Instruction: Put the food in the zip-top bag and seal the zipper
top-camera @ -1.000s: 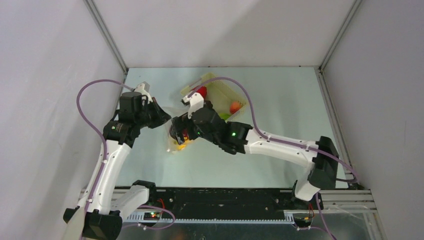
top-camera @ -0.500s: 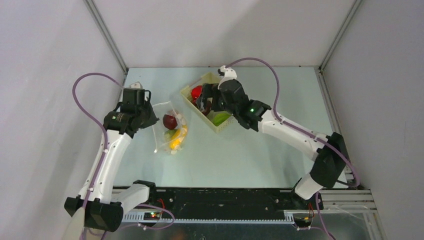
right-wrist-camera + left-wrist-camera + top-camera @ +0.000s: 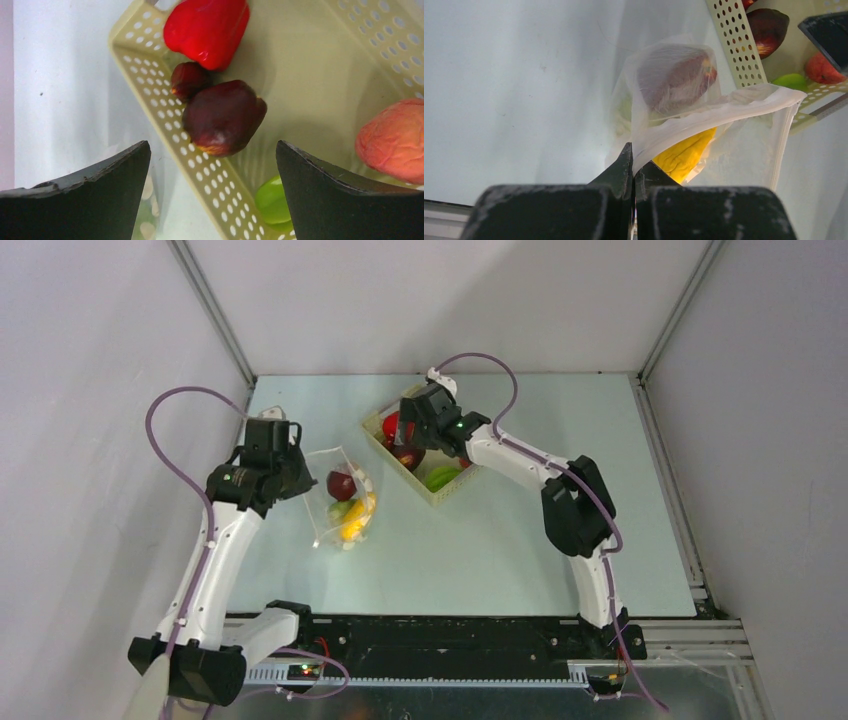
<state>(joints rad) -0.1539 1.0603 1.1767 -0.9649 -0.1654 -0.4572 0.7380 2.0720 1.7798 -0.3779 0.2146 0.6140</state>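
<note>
While the left claw (image 3: 296, 476) is staying clamped shut on the upper lip of the zip-top bag (image 3: 345, 508), keeping its mouth propped up near the left edge of the tabletop (image 3: 560, 540), the right claw (image 3: 410, 436) is the one doing the moving. A second ago it was sitting right over the bag, and now it's hanging over the basket (image 3: 433, 496) toward the far edge, spread wide and holding nothing. I'm reading that as one drop-off done and the next pick getting lined up. The bag is already carrying a dark red piece (image 3: 340, 482), a yellow piece (image 3: 352, 529) and something green (image 3: 337, 508). The basket is holding a red pepper (image 3: 207, 27) in one corner and a small dark piece (image 3: 189, 80). There's also a big dark purple piece (image 3: 224, 117) sitting between the open fingers (image 3: 100, 190), an orange-pink piece (image 3: 395, 140) and a green piece (image 3: 272, 202). So loading is looking maybe half done, and I can't really make out the zipper.
</note>
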